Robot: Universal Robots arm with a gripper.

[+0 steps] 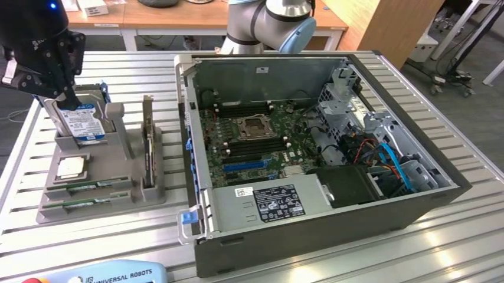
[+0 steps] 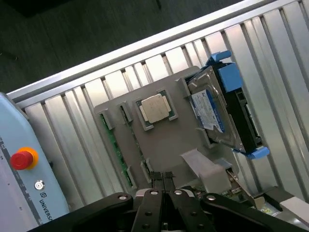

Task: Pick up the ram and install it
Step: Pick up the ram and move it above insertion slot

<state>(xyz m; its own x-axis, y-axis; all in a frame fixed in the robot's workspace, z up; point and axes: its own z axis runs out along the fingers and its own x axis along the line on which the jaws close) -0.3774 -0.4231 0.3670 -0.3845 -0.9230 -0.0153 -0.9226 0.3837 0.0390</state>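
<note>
While the arm hangs over the gray holder [image 1: 126, 197] on the table [image 1: 441, 247], I see the gripper [image 1: 69, 99] with its fingers [image 2: 157, 181] pressed together, tip against tip, clamped on nothing. In the exterior view it sits at the holder's twelve o'clock end, just above the hard drive [image 1: 82, 124]. The ram [image 1: 87, 187] stands on its long edge in a slot at the holder's six o'clock end, well apart from the fingers, with the processor [image 1: 71, 167] between it and the drive. An upright expansion card [image 1: 147, 138] stands on the holder's three o'clock side, and beyond it the open computer case [image 1: 315, 230].
</note>
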